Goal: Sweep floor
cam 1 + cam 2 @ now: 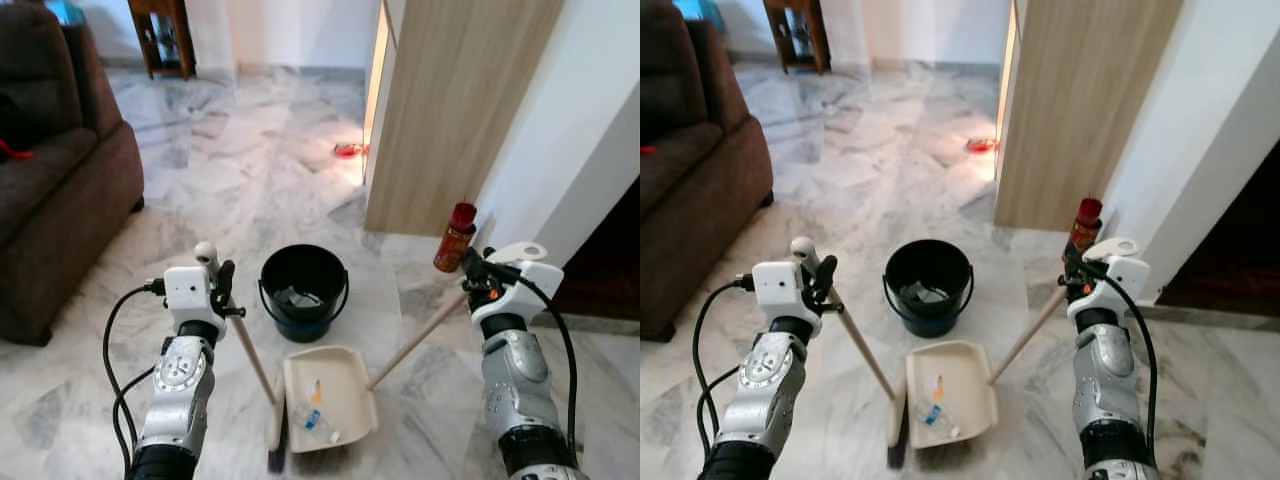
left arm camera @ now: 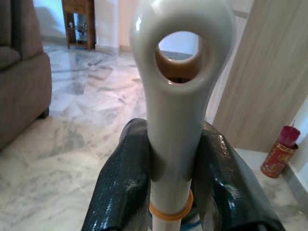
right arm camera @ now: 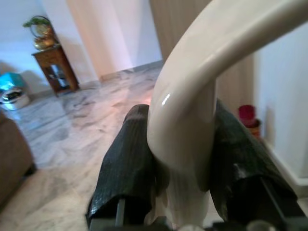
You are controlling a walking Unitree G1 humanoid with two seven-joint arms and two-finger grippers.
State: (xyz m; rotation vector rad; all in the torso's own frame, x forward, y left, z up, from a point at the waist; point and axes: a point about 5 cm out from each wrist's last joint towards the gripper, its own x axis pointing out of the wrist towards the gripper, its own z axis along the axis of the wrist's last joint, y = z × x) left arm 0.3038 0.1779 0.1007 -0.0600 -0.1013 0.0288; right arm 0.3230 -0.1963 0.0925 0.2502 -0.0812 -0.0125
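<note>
The broom handle (image 1: 245, 345) is clamped between the fingers of the left gripper (image 1: 222, 285), its bristle head (image 1: 276, 440) resting on the marble floor (image 1: 230, 190) beside the cream dustpan (image 1: 328, 400). The dustpan handle (image 1: 420, 340) is gripped tightly by the right gripper (image 1: 478, 272). Litter (image 1: 312, 415) is held in the pan, just before a black bucket (image 1: 303, 290).
</note>
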